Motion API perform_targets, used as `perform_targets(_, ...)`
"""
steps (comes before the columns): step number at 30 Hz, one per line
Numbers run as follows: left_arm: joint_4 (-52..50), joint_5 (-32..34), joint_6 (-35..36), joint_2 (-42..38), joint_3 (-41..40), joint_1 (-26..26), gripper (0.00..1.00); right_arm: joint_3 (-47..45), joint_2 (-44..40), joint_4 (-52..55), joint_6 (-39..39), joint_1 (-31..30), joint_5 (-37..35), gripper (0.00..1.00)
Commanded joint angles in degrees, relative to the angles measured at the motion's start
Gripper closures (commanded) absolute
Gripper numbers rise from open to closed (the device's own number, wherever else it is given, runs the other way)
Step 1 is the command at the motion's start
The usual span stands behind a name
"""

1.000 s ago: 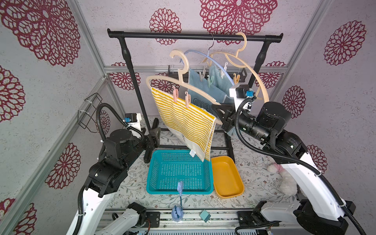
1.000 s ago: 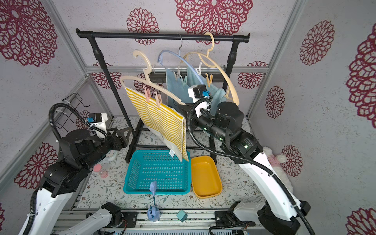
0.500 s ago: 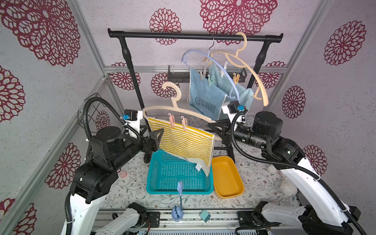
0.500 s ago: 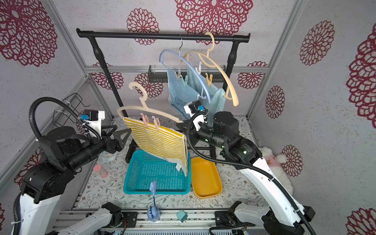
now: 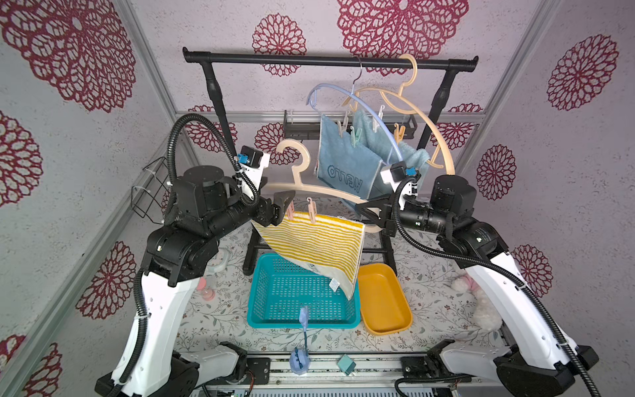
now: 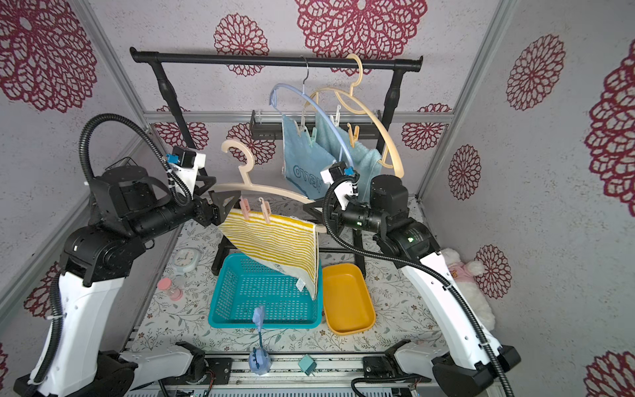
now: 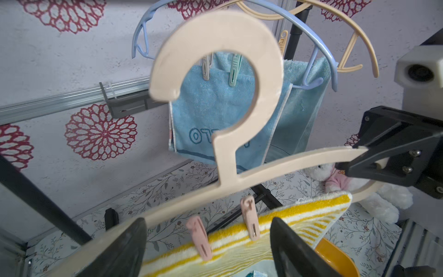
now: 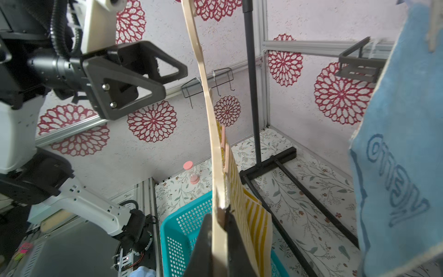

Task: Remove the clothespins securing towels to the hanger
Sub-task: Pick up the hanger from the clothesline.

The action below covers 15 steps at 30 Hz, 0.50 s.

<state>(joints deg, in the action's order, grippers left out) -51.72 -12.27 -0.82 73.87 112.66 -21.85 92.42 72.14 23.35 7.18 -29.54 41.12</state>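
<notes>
Clothespins (image 7: 249, 221), two pink ones, sit just ahead of the wide-spread jaws of the left pincer (image 7: 207, 225), clipping the striped towel (image 5: 316, 244) to the beige hanger (image 7: 287, 169). The right pincer (image 8: 219, 215) is clamped on that hanger's end, the towel draped just beside it. Blue towels (image 5: 340, 161) hang pegged behind it.

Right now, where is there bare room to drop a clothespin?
The orange plastic tub is empty, and the floral tablecloth between it and the white plush toy is bare. The teal perforated basket is empty, though the yellow striped towel hangs over its right side. Left of it is crowded: a pink-lidded jar and a white clock.
</notes>
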Motion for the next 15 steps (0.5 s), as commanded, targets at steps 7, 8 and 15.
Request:
perform_targets(7, 0.0, -7.0, 1.0, 1.2, 4.0, 2.8, 0.18, 6.4, -0.4, -3.0, -0.1, 0.9, 7.0, 1.00)
perform_targets(8, -0.2, -7.1, 0.9, 1.0, 4.4, 2.8, 0.17, 7.1, -0.5, -2.8, -0.1, 1.0, 6.8, 1.00)
perform_targets(15, -2.0, -8.3, -0.1, -0.2, 7.6, 2.7, 0.17, 13.4, 0.0, -1.2, 0.6, 0.9, 8.0, 1.00)
